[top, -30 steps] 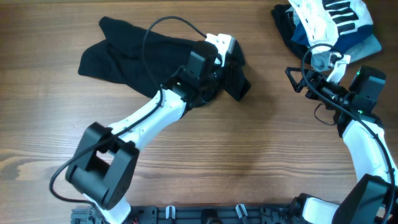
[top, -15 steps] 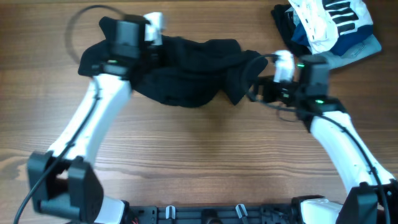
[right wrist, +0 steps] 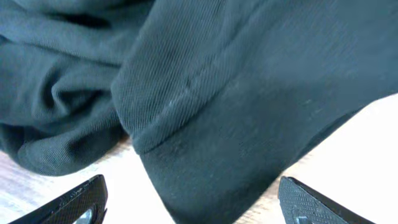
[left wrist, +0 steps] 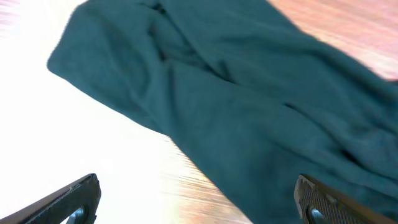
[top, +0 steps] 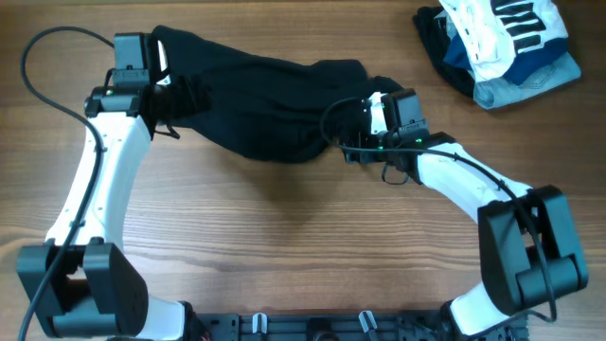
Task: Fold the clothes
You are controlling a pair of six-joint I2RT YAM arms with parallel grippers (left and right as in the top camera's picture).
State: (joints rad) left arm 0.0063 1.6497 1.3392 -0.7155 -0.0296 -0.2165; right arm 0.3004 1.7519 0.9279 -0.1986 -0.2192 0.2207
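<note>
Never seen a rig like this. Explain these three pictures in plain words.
These are two robot arms at a wooden table. One picture looks down from above; the other two come from cameras on each wrist, looking out past its jaws. The left arm is at the left end of a big black garment, the right arm at its right end. Both pairs of jaws stand open; nothing is held. A pile of other clothes lies in the far right corner.

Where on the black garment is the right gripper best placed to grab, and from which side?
Probably the stitched hem at the right end of the black garment, approached low along the table from the right. It lies flat before the open right gripper; the fabric behind is bunched.
</note>
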